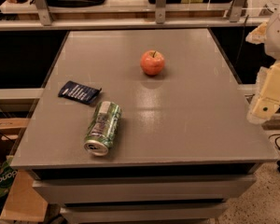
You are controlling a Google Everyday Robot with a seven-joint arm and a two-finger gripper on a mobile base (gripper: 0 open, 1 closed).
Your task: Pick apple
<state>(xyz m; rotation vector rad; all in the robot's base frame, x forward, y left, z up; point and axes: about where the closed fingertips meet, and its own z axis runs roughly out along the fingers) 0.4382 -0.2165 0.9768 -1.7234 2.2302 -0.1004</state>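
A small round red-orange apple (152, 62) with a short dark stem stands upright on the grey table (186, 120), a little beyond its middle. My gripper (267, 96), a cream-coloured block on the arm, hangs at the right edge of the view, just off the table's right side. It is well to the right of the apple, nearer to me, and apart from it. Nothing is seen in it.
A green can (103, 128) lies on its side near the table's front left. A dark blue packet (79, 92) lies flat at the left. A rail and shelf (130, 22) run behind the table. Boxes (9, 190) stand on the floor at the left.
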